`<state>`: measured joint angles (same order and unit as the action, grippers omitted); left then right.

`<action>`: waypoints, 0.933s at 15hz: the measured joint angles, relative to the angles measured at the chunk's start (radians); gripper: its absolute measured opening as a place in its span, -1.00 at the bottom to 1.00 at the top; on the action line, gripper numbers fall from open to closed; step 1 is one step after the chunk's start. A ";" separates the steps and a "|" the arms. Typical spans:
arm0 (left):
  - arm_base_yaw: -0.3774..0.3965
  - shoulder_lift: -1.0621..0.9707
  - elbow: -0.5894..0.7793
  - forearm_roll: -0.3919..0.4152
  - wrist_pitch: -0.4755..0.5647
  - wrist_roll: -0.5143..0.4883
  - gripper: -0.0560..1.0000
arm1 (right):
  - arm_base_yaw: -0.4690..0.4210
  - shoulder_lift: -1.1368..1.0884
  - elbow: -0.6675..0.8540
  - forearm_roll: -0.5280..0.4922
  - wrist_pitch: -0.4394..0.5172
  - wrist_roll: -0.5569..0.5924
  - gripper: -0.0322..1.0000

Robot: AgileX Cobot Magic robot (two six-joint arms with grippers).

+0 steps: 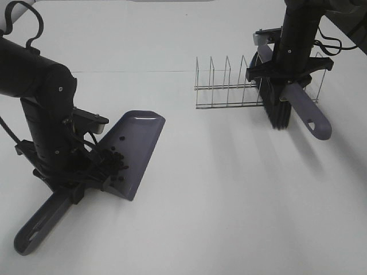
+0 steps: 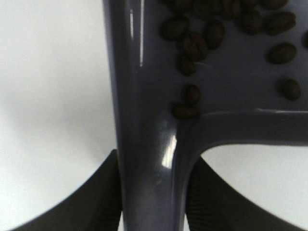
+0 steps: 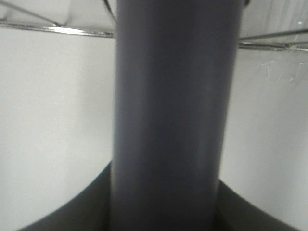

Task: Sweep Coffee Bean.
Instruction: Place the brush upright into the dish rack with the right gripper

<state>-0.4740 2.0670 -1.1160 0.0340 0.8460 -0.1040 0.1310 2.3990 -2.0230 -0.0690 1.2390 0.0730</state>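
left gripper (image 1: 71, 189) clamped tight on the dustpan (image 1: 140, 137) by its handle, beans (image 1: 112, 163) heaped inside the dustpan at its handle end, right gripper (image 1: 284, 74) closed around the brush (image 1: 307, 112) handle, bristles down, brush and rack (image 1: 226, 86) both well right of the dustpan

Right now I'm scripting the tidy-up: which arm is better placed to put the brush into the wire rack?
Probably the right: the right gripper grips the brush at the wire rack. The left gripper is busy holding the dustpan with the coffee bean cluster, across the table.
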 joint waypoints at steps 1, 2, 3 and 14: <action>0.000 0.000 0.000 -0.001 0.003 0.000 -0.30 | -0.002 0.010 -0.016 0.007 0.000 0.001 -0.39; 0.000 0.000 0.000 -0.001 0.004 0.000 -0.30 | -0.007 0.012 -0.020 0.013 -0.002 0.005 -0.39; 0.000 0.000 0.000 -0.001 0.005 0.000 -0.30 | -0.013 0.015 -0.022 0.031 -0.003 0.012 -0.39; 0.000 0.000 0.000 -0.004 0.012 0.000 -0.30 | -0.034 0.030 -0.022 0.145 -0.003 0.024 -0.39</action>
<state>-0.4740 2.0670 -1.1160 0.0300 0.8580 -0.1040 0.0970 2.4290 -2.0450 0.0760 1.2360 0.0970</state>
